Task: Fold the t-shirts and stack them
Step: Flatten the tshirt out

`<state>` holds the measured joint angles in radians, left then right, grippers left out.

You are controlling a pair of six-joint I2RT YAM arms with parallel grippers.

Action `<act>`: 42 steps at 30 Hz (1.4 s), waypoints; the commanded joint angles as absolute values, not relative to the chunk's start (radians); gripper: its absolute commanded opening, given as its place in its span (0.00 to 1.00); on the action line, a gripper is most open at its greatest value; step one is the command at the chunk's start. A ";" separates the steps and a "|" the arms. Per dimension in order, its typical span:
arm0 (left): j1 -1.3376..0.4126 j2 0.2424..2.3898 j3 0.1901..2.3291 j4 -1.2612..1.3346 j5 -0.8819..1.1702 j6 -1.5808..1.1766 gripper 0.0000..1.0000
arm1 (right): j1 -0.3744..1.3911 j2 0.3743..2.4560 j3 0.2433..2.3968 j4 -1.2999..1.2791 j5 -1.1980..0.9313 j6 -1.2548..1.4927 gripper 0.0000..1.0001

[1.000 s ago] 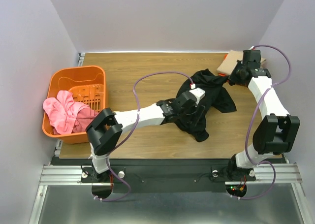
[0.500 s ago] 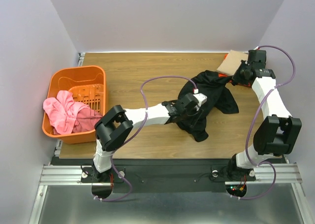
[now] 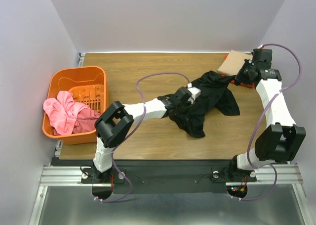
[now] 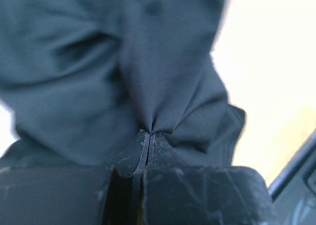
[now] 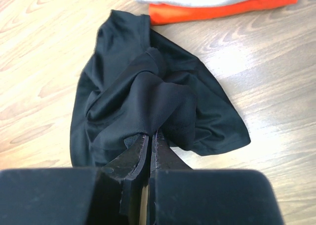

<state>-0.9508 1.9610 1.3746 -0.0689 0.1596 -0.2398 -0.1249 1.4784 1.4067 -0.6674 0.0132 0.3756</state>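
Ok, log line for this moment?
left gripper: shut on black t-shirt | right gripper: shut on same shirt | fold: not done | tan t-shirt on orange t-shirt, far right

No writing, label, brand, number or sign can be read in any view; the black t-shirt [image 3: 217, 94], the orange basket [image 3: 55, 84] and the wooden table [image 3: 133, 69] show only plain, unmarked surfaces

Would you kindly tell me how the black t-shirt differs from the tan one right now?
The black t-shirt is bunched and unfolded; the tan t-shirt lies folded flat at the far right. Both the left tool and right tool pinch the black t-shirt; nothing grips the tan t-shirt, which rests on the orange t-shirt. Both are plain cloth.
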 commanded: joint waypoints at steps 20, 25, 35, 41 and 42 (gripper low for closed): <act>-0.828 1.694 2.174 -0.680 -0.721 0.208 0.00 | -0.135 1.448 2.003 -0.765 -0.006 0.342 0.00; -0.877 1.566 1.820 -0.624 -0.596 0.135 0.00 | -0.135 1.330 1.804 -0.761 -0.006 0.357 0.00; -0.826 1.208 1.132 -0.456 -0.224 -0.313 0.95 | -0.133 1.092 1.145 -0.759 0.090 0.434 0.00; -0.727 1.265 1.025 -0.307 -0.132 -0.396 0.95 | -0.133 1.141 1.112 -0.724 0.094 0.437 0.00; -0.721 1.288 1.014 -0.263 -0.086 -0.406 0.94 | -0.133 1.147 1.111 -0.718 0.094 0.437 0.00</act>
<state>-0.7422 1.2301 1.0534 -0.4625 -0.2066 -0.3073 -0.1253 1.1465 1.0813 -0.7994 0.0654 0.4240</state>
